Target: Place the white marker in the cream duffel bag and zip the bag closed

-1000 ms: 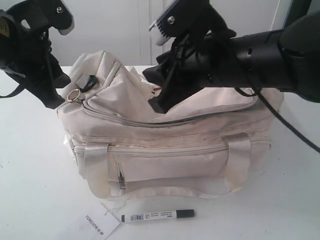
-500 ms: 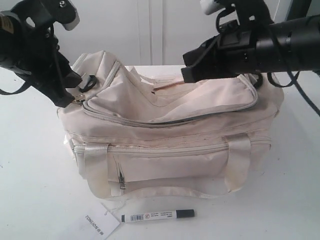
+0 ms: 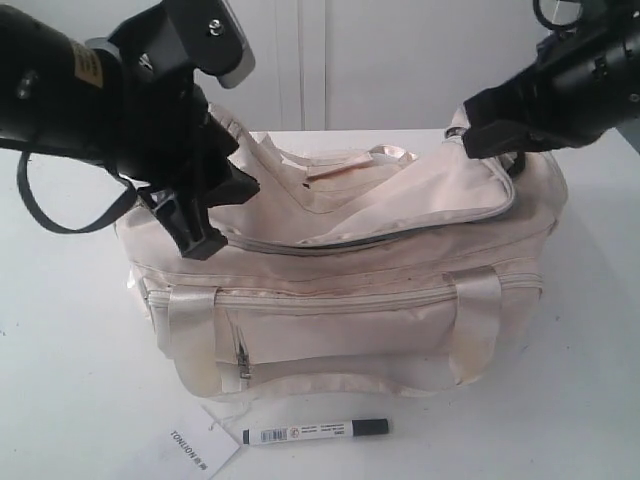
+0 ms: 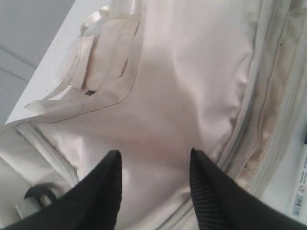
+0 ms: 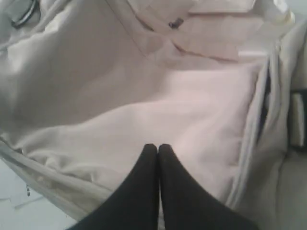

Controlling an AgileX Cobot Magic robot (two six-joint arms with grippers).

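Note:
The cream duffel bag (image 3: 340, 300) stands in the middle of the table, its curved top zipper (image 3: 400, 233) showing a thin dark gap. In front of it the white marker (image 3: 315, 431) lies flat on the table, dark cap to the right. My left gripper (image 3: 200, 235) hangs open over the bag's left end; in the left wrist view its jaws (image 4: 153, 158) stand wide apart above the cream fabric (image 4: 182, 86), holding nothing. My right gripper (image 3: 478, 130) hovers at the bag's back right end, jaws (image 5: 157, 146) shut on the fabric edge.
A white paper tag printed TONLION (image 3: 195, 447) lies on the table left of the marker. Satin strap handles (image 3: 478, 320) hang down the bag's front. White table (image 3: 70, 350) surrounds the bag, with a pale wall behind.
My left arm has swung right and down over the bag's left end. My right arm has drawn back from the top panel to the back right.

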